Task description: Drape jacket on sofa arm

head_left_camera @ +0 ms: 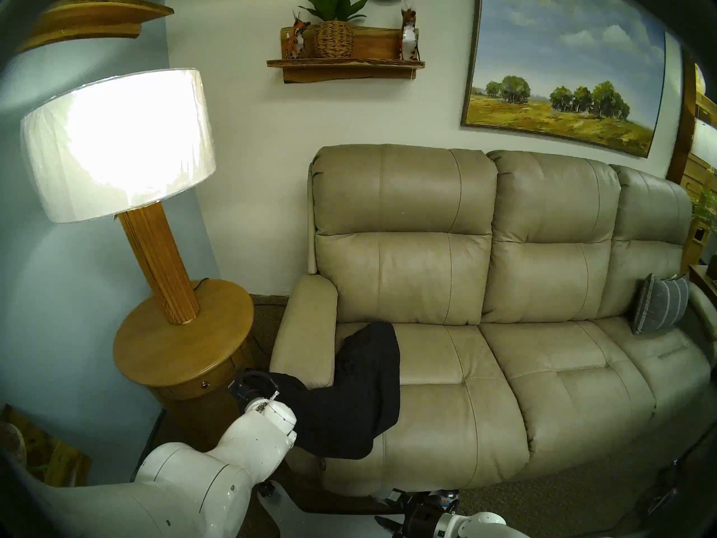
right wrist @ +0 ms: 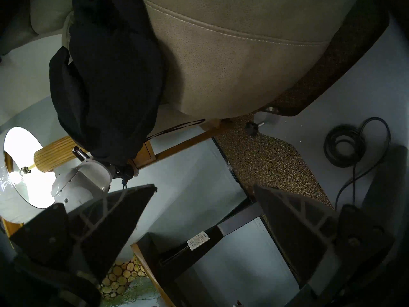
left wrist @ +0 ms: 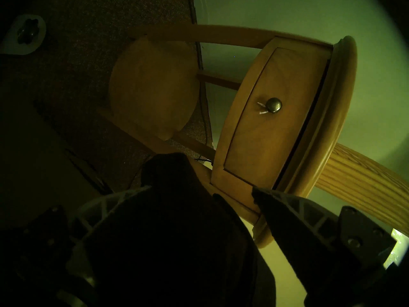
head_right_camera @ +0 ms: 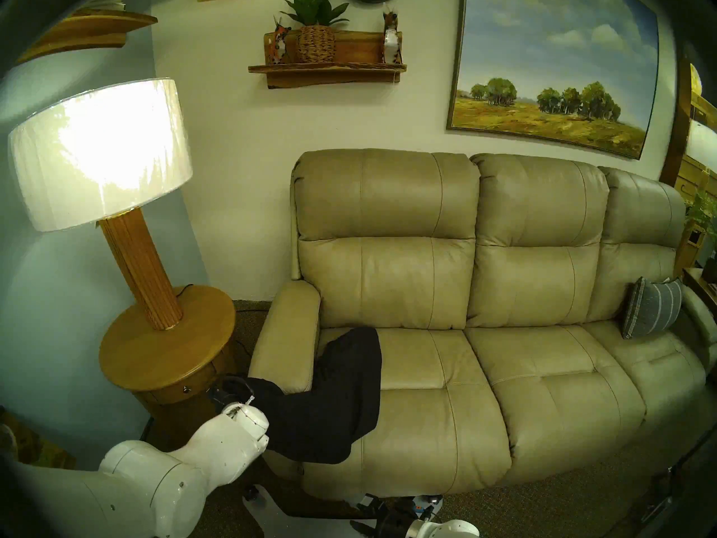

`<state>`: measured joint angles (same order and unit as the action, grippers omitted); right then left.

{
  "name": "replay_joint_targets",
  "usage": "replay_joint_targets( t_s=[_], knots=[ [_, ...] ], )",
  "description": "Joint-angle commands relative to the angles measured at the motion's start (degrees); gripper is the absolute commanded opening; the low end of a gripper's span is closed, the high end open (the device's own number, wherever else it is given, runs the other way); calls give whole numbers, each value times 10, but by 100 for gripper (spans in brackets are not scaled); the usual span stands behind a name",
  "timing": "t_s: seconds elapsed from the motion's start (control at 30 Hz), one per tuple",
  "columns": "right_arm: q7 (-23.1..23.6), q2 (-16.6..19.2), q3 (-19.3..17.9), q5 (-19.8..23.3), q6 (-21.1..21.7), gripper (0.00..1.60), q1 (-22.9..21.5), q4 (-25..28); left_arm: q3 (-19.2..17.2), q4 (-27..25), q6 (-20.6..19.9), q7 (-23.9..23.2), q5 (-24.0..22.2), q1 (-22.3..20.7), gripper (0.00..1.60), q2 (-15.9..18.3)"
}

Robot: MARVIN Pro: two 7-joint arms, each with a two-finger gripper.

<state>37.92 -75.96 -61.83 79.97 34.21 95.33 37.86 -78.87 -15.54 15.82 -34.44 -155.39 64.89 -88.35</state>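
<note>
The black jacket lies on the left seat cushion and crosses the front end of the beige sofa arm. One end reaches my left gripper beside the arm's outer front corner. In the left wrist view the left gripper has its fingers spread wide, and the jacket lies loose between them against one finger. My right gripper hangs open and empty low in front of the sofa. The jacket droops over the seat's front edge.
A round wooden side table with a lit lamp stands just left of the sofa arm; its drawer knob is close to my left gripper. A grey striped pillow sits at the sofa's right end. A coiled cable lies on the grey base plate.
</note>
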Motion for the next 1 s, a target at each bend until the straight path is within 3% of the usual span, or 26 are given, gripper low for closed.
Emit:
replay_joint_targets(
  t_s=[0.0,0.17,0.5,0.53,0.97],
  knots=[
    [17,-9,4,-4,-5,160,-14,-10,15,-4,-35,-62,15,28,160,-45],
    [17,-11,4,-4,-6,160,-17,-18,37,4,-52,-97,26,52,160,-74],
    [18,-14,4,-5,-10,160,-21,-26,87,76,-77,-92,38,53,160,-80],
    [18,-14,4,-5,-10,160,-21,-27,92,80,-82,-83,40,47,160,-70],
    [18,-14,7,-7,-14,160,-16,-26,158,98,-107,-36,105,37,160,-87]
  ],
)
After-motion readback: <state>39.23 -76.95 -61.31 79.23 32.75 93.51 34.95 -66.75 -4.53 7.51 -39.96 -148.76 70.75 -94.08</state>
